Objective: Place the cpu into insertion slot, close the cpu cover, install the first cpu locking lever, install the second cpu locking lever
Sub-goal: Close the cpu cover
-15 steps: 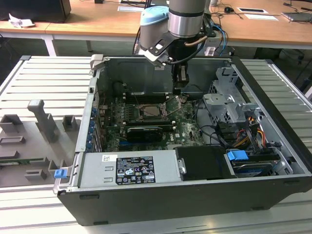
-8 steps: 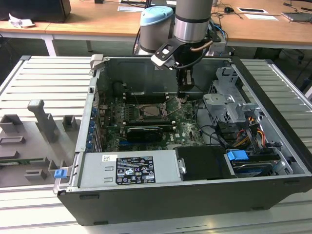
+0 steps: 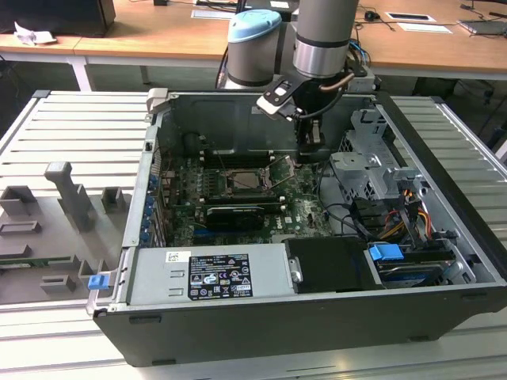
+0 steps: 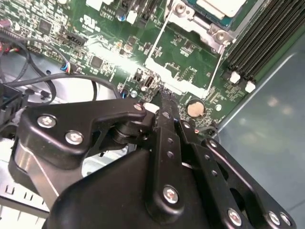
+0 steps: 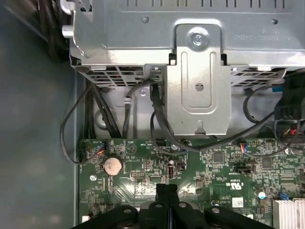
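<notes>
My gripper (image 3: 310, 157) hangs shut with nothing in it, low over the green motherboard (image 3: 297, 207), just off the insertion slot (image 3: 244, 180) toward the exterior view's right. In the second wrist view the black fingertips (image 4: 164, 98) meet near a coin battery (image 4: 195, 109). Beyond them the cpu (image 4: 221, 5) shows its pale face beside the open silver cpu cover (image 4: 190, 21). Two thin silver locking levers (image 4: 157, 40) (image 4: 217, 67) stick out from the socket over the board. In the first wrist view the gripper (image 5: 167, 188) sits over the board's edge.
Long black memory slots (image 4: 262, 33) run beside the socket. A silver drive cage (image 5: 200, 86) with black cables (image 5: 157, 109) stands close ahead of the fingers. The grey case wall (image 5: 38, 119) and a power supply (image 3: 210, 273) bound the space.
</notes>
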### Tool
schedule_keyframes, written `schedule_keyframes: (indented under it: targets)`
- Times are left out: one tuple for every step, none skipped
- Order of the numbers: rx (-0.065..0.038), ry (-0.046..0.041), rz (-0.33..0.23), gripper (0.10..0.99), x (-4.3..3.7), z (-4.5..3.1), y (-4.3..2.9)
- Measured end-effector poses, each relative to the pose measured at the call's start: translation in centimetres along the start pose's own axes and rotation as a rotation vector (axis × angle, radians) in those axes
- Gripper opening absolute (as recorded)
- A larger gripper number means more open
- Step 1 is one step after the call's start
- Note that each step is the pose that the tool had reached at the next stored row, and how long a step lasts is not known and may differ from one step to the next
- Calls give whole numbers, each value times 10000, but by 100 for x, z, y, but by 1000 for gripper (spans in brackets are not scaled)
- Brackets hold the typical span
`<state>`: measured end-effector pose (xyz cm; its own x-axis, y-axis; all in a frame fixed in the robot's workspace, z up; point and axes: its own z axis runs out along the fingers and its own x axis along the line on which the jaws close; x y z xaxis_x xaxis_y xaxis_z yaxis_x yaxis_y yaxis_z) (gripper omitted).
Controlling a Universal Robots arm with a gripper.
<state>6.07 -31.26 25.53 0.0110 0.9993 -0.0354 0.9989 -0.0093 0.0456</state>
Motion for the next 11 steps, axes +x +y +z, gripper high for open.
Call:
schedule_keyframes:
  targets:
    - [0,-2,0,106,6,19,5]
    - [1,-2,0,106,12,40,10]
    - [0,-2,0,106,23,85,27]
    - [0,-1,1,106,28,110,29]
    - [1,-3,2,106,28,116,22]
    - [1,-4,1,106,28,117,4]
    - [1,-3,0,106,28,118,-29]
    - [1,-3,0,106,27,119,-48]
    - [1,-3,0,106,27,120,-70]
    - [0,-1,1,106,27,122,-89]
    - [1,-3,1,106,27,124,-95]
